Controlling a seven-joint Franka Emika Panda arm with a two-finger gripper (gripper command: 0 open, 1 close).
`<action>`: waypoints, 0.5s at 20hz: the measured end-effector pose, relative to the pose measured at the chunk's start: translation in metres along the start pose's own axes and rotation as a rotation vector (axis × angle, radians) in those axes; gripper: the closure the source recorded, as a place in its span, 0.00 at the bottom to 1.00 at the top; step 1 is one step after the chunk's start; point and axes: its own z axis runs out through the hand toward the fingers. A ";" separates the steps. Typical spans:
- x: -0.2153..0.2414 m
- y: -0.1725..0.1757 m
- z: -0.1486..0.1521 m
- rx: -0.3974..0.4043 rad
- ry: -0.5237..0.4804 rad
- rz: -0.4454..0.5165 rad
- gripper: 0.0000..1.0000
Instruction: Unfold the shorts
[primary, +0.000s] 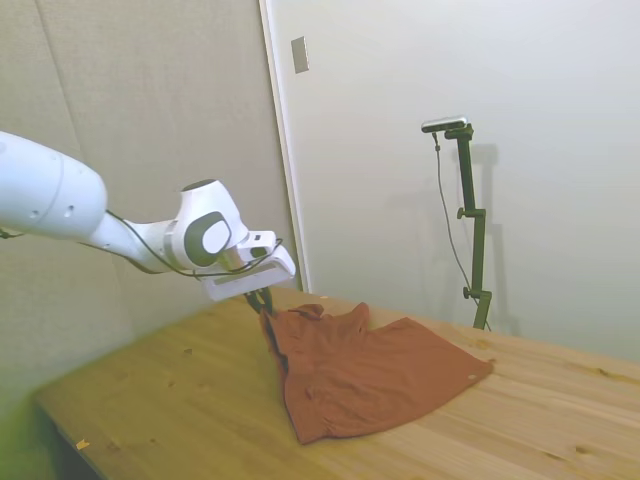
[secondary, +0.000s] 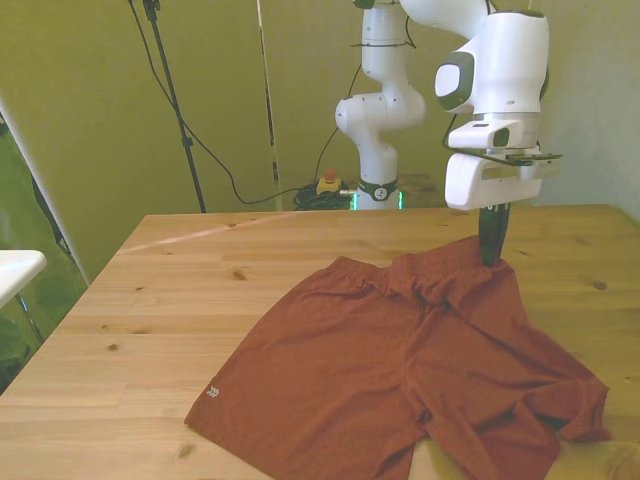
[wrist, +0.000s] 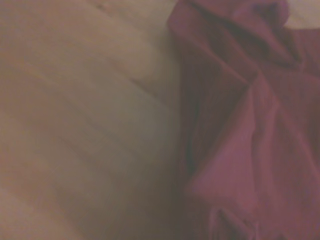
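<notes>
Pale walls back the wooden table (secondary: 150, 300), where we see the shorts (secondary: 400, 370) spread mostly flat, one leg crumpled at the front view's right. Our pincer (secondary: 490, 250) is closed on a pinch of the shorts' waistband, raising that edge slightly off the wood.

Wooden table (secondary: 180, 300), light wall switch plate (primary: 300, 54), red button (secondary: 328, 181) behind table

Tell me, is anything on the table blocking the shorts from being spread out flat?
Nothing visible. The gripper is at the waistband of the shorts, and the table around them is bare wood.
</notes>
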 end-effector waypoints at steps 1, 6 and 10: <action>-0.017 0.001 0.000 -0.009 -0.012 -0.008 1.00; -0.072 0.014 0.008 -0.040 -0.056 -0.005 1.00; -0.094 0.024 0.014 -0.059 -0.078 0.001 1.00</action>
